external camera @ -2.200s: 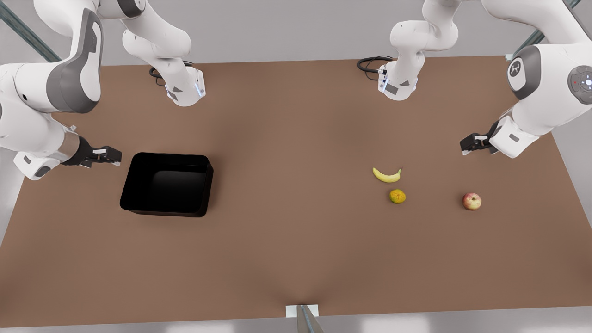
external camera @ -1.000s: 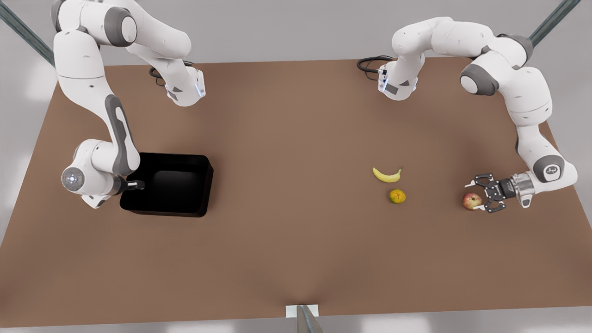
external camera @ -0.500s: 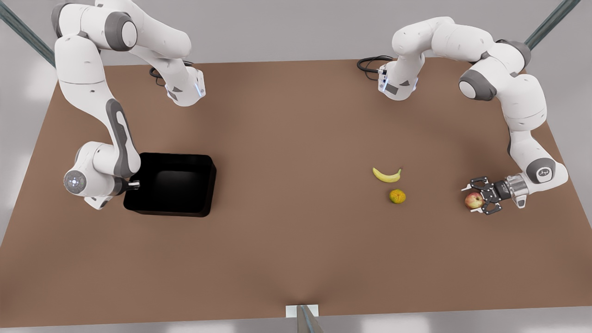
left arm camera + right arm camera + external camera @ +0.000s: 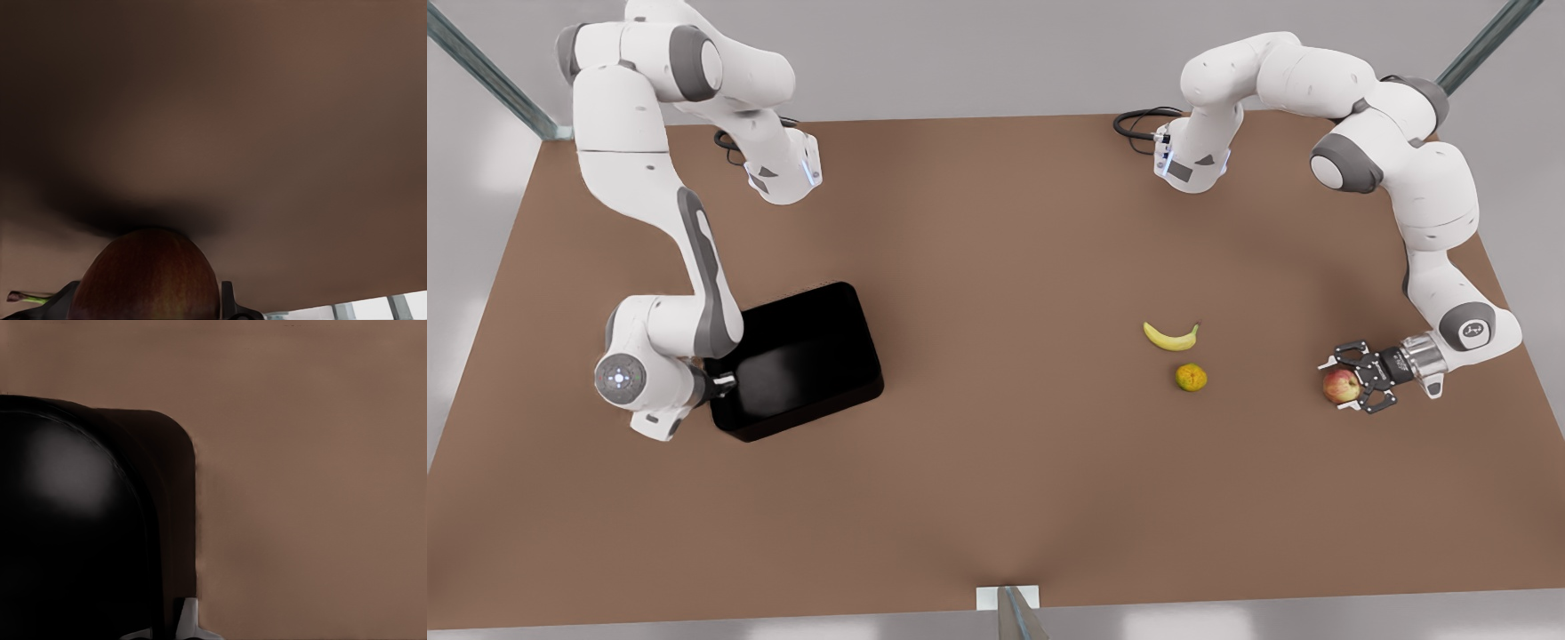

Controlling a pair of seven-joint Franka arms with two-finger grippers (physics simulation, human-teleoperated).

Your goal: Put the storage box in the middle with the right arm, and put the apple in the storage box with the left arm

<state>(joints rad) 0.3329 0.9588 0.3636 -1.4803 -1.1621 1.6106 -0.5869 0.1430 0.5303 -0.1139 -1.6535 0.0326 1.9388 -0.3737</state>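
Note:
The black storage box (image 4: 800, 356) sits turned at an angle on the front view's left half of the table. My right gripper (image 4: 725, 383) is shut on the box's near-left wall. In the right wrist view a white fingertip (image 4: 189, 615) rests against the outside of the storage box (image 4: 73, 520). The red-and-yellow apple (image 4: 1338, 385) lies at the front view's far right, with my left gripper (image 4: 1353, 388) shut around it. Seen from the left wrist, the apple (image 4: 143, 277) sits between the black fingers (image 4: 227, 301).
A yellow banana (image 4: 1170, 337) and a dull orange-green fruit (image 4: 1191, 377) lie right of centre, between the box and the apple. The two arm bases (image 4: 783, 173) (image 4: 1192, 164) stand at the back of the brown table (image 4: 996, 498), with black cables beside them.
The right arm has dragged the storage box toward the middle and turned it. The left gripper's claw has closed tighter on the apple, which barely shifted.

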